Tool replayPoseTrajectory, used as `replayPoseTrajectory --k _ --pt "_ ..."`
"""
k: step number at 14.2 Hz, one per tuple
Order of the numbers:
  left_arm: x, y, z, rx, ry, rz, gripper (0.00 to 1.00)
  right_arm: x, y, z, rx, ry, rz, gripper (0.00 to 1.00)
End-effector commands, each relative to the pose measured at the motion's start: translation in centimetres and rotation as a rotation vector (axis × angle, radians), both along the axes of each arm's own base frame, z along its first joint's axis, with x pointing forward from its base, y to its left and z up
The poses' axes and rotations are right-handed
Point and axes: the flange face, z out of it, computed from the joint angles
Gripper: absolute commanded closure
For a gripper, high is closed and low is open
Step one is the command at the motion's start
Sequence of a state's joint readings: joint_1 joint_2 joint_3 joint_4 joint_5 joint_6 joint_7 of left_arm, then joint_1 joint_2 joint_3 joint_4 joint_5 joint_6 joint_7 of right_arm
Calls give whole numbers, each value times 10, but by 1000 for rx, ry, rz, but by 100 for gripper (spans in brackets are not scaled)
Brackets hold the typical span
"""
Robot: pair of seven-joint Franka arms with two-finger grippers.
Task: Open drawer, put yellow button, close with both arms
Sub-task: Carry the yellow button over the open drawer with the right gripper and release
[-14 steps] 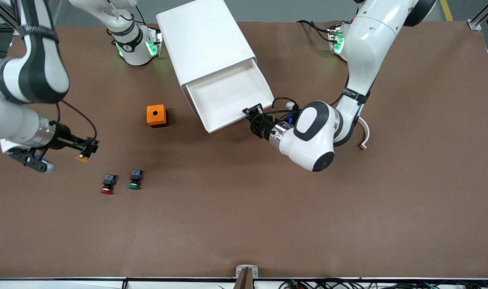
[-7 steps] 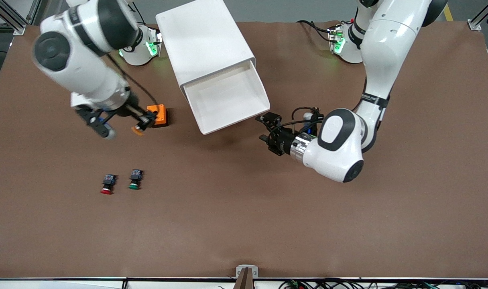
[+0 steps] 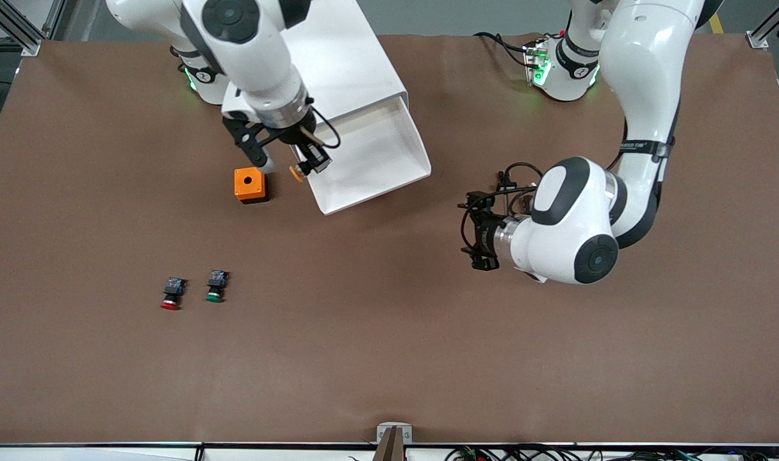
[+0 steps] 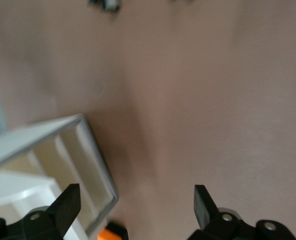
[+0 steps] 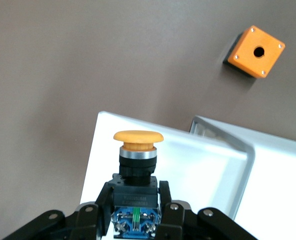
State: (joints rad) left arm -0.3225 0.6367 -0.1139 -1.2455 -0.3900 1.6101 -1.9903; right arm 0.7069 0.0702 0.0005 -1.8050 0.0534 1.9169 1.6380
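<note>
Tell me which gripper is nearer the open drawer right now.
Right. The right gripper holds the yellow button at the open drawer edge nearest the orange box. The left gripper hangs open over bare table, clear of the drawer.

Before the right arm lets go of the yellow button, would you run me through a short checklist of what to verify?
1. Drawer pulled out of the cabinet: ok.
2. Yellow button held in the right gripper, cap pointing away from the wrist: ok.
3. Button fully over the drawer's tray: not ok; in the front view it hangs at the tray's edge toward the orange box.
4. Tray free of other objects: ok, as far as visible.
5. Left gripper open and away from the drawer, over bare table: ok.
6. Red button and green button on the table: ok.
</note>
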Motion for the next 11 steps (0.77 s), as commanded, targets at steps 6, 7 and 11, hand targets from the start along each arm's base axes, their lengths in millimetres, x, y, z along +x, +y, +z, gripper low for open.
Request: replayPoseTrajectory --k 6,7,11 --pt "6 15 16 -49 -277 -587 0 -38 67 -32 -17 -57 -122 100" --pt "6 12 16 -62 -308 -666 0 -38 70 -36 -21 -54 -131 100" --pt "-5 -12 8 -70 -348 -898 0 -37 84 -56 -25 -59 -181 78"
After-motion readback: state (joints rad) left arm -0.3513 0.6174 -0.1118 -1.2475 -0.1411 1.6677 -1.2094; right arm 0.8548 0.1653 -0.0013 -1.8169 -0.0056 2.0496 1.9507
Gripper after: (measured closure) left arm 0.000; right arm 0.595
